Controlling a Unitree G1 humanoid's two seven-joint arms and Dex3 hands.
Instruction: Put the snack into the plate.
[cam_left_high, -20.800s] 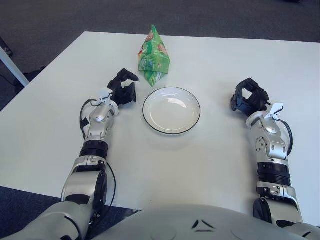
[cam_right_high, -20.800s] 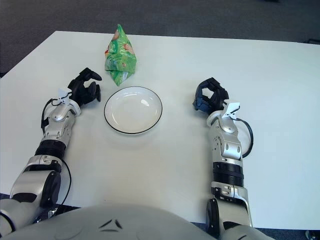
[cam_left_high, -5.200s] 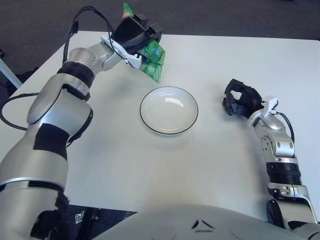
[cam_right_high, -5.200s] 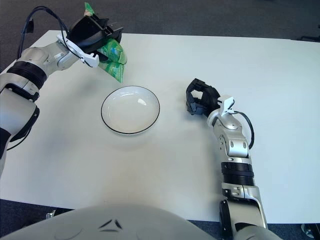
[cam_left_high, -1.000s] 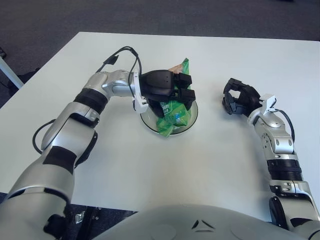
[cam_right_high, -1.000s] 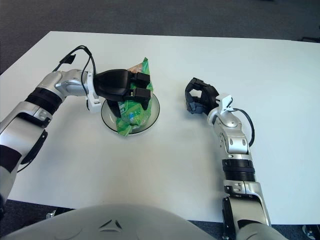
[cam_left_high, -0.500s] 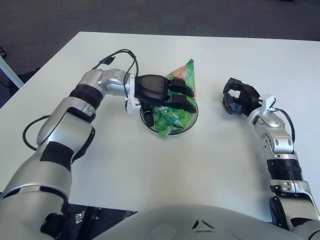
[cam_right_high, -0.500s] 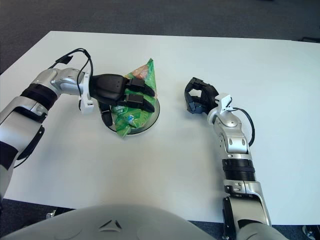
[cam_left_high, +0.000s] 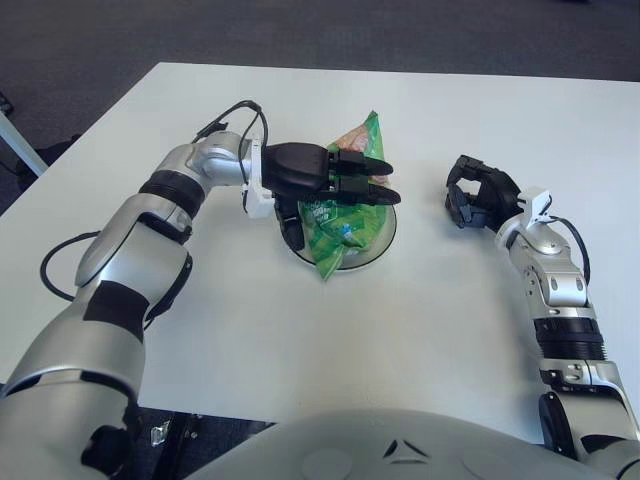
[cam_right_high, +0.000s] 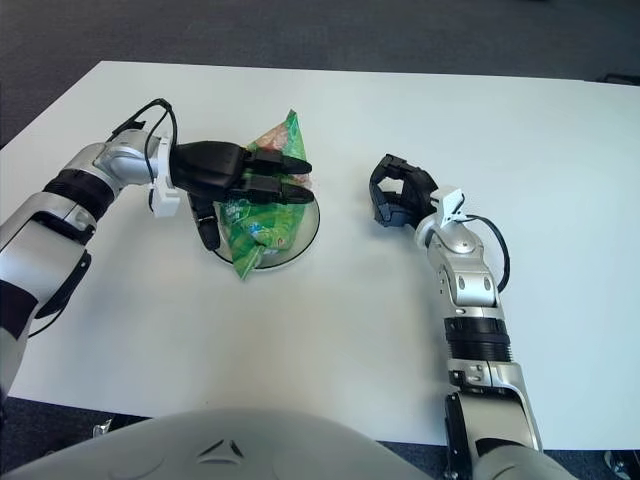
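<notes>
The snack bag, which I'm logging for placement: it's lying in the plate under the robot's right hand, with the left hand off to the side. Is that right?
Not quite: the hands are swapped. The green snack bag lies in the plate under the left hand, whose fingers are stretched out over it, as the left eye view shows. The right hand shows off to the plate's right.

Snack bag (cam_left_high: 341, 222) glossy crinkled green plastic; plate (cam_left_high: 384, 238) smooth glazed white; table (cam_left_high: 330, 340) matt white.
</notes>
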